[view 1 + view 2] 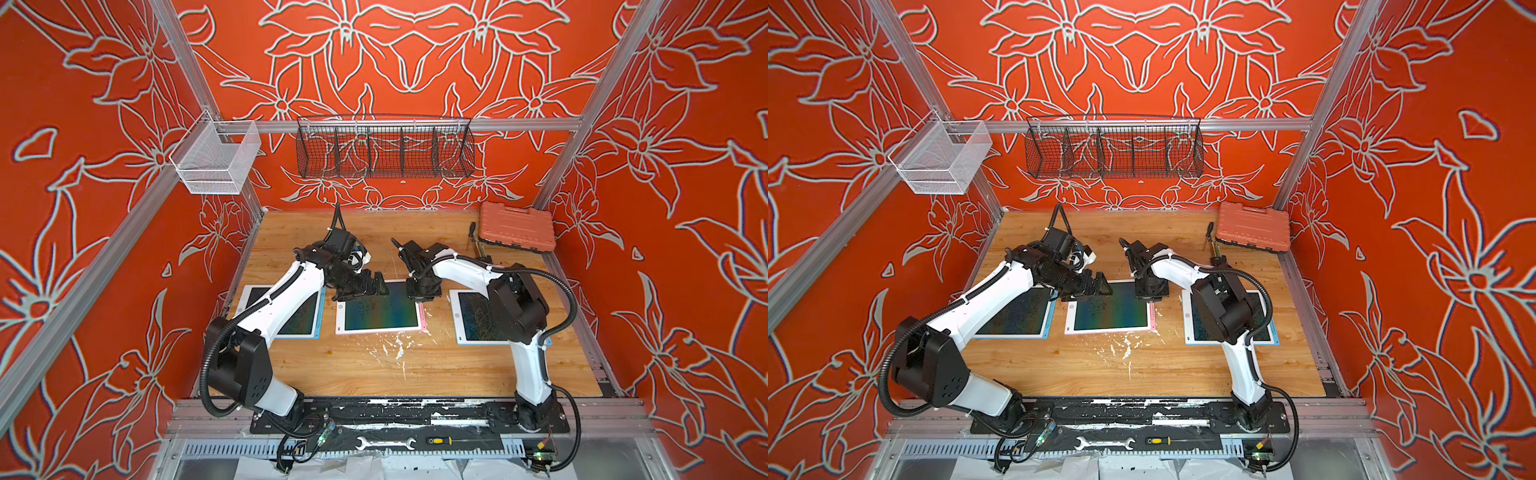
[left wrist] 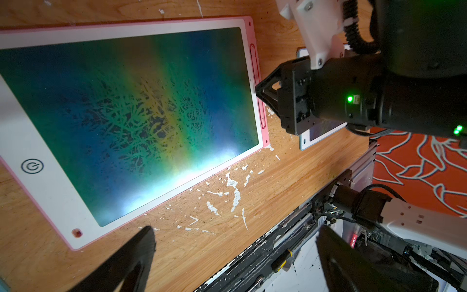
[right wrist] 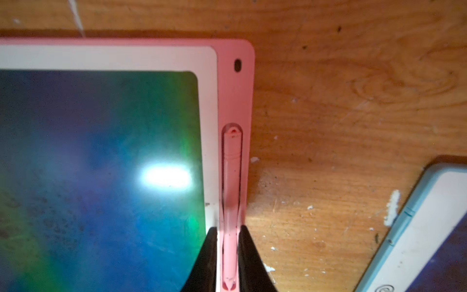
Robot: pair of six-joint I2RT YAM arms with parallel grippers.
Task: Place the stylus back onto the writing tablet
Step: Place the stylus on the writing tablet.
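Wooden tabletop (image 1: pixel 415 365) inside red floral walls (image 1: pixel 83 208). The pink stylus (image 3: pixel 231 189) lies seated in the side slot of the pink writing tablet (image 3: pixel 235 88). My right gripper (image 3: pixel 228 230) straddles it, jaws narrowly parted, a slim gap on either side. My left gripper (image 2: pixel 236 228) hovers nearby, spread wide and empty.

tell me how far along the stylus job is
Looks done: the pink stylus lies seated in the side slot of the pink writing tablet. In hand: the right gripper straddles it near its pointed end, with a sliver of slot showing beside one finger, so the grip looks loose. The left gripper hangs open and empty. Left: open wider and lift clear.
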